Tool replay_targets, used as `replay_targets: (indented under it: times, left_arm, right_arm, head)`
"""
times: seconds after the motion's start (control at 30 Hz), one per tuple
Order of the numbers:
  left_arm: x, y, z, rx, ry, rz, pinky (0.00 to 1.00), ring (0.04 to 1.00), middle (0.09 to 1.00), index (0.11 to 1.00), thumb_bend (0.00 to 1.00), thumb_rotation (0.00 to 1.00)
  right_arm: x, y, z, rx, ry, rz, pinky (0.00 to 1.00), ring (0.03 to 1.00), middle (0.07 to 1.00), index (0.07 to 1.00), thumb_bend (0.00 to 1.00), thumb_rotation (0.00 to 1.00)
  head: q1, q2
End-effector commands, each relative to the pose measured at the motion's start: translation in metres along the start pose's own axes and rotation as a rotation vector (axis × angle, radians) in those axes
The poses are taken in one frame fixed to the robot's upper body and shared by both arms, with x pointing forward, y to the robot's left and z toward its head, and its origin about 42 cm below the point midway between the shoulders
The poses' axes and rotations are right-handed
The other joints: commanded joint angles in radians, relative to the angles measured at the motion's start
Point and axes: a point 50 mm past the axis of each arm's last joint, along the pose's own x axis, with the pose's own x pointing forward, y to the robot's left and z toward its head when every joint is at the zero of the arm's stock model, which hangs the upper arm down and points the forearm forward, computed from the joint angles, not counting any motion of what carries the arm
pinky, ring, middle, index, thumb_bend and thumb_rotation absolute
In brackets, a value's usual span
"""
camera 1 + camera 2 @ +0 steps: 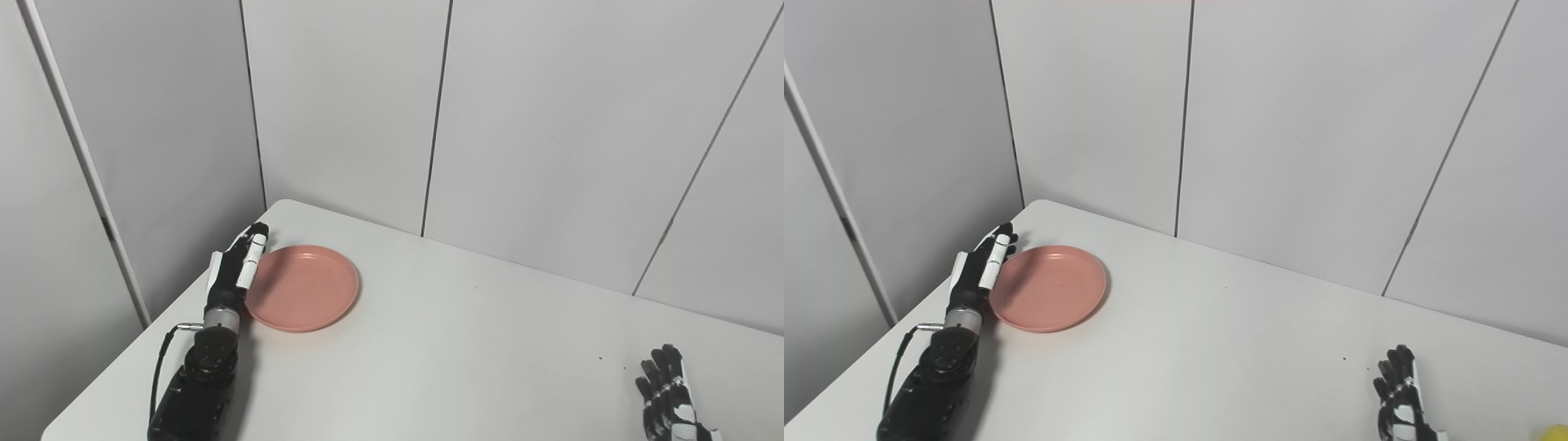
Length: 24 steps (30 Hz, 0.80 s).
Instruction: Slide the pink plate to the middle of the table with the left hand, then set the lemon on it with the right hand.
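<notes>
1. Under both hands, the white table (pixel 441 343) is spreading wide.
2. Against the left hand's (pixel 236 269) straight, empty fingers, the pink plate (pixel 303 288) is lying near the far-left corner.
3. Well apart, the right hand (pixel 1399 401) is resting with fingers spread, holding nothing.
4. Just right of those fingers, the lemon (pixel 1552 433) is peeking in at the picture's edge.

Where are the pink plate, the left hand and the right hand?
pink plate (pixel 306 288): left eye view, bare middle.
left hand (pixel 236 269): left eye view, back of hand.
right hand (pixel 1399 398): right eye view, back of hand.
</notes>
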Motion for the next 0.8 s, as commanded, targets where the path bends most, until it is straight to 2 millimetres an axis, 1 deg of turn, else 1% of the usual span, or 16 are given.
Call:
replay_targets:
  times: [0.0,0.23,0.37,0.43,0.57,0.63,0.77]
  left_arm:
    - [0.010,-0.005,0.026,-0.033,-0.094,-0.063,0.86,0.879,0.876,0.866,0.71,1.00]
    - [0.007,-0.020,0.030,-0.163,-0.087,-0.123,0.87,0.864,0.854,0.851,0.72,1.00]
    - [0.006,-0.027,0.029,-0.241,-0.076,-0.156,0.80,0.830,0.837,0.840,0.70,1.00]
    - [0.005,-0.030,0.029,-0.262,-0.071,-0.172,0.79,0.825,0.834,0.840,0.70,1.00]
    - [0.003,-0.038,0.029,-0.280,-0.060,-0.201,0.80,0.824,0.831,0.833,0.71,1.00]
    - [0.001,-0.042,0.029,-0.289,-0.053,-0.210,0.80,0.824,0.829,0.827,0.72,1.00]
    - [-0.002,-0.052,0.030,-0.310,-0.039,-0.230,0.81,0.836,0.838,0.835,0.69,1.00]
  right_arm:
    - [-0.002,-0.004,0.004,0.011,-0.012,-0.011,1.00,1.000,1.000,1.000,0.63,1.00]
    - [-0.003,-0.006,0.007,0.011,0.004,-0.020,1.00,1.000,1.000,1.000,0.63,0.99]
    - [-0.003,-0.007,0.009,0.008,0.006,-0.022,1.00,1.000,1.000,1.000,0.63,0.98]
    - [-0.003,-0.007,0.009,0.009,0.008,-0.024,1.00,1.000,1.000,1.000,0.63,0.98]
    - [-0.004,-0.006,0.010,0.005,0.011,-0.030,1.00,1.000,1.000,1.000,0.64,0.97]
    - [-0.004,-0.006,0.010,0.000,0.009,-0.026,1.00,1.000,1.000,1.000,0.63,0.99]
    - [-0.004,-0.006,0.012,-0.007,0.005,-0.020,1.00,1.000,1.000,1.000,0.62,1.00]
  head:
    - [-0.002,0.004]
    - [0.003,0.012]
    - [0.005,0.017]
    - [0.005,0.017]
    - [-0.002,0.026]
    - [-0.003,0.029]
    - [-0.008,0.034]
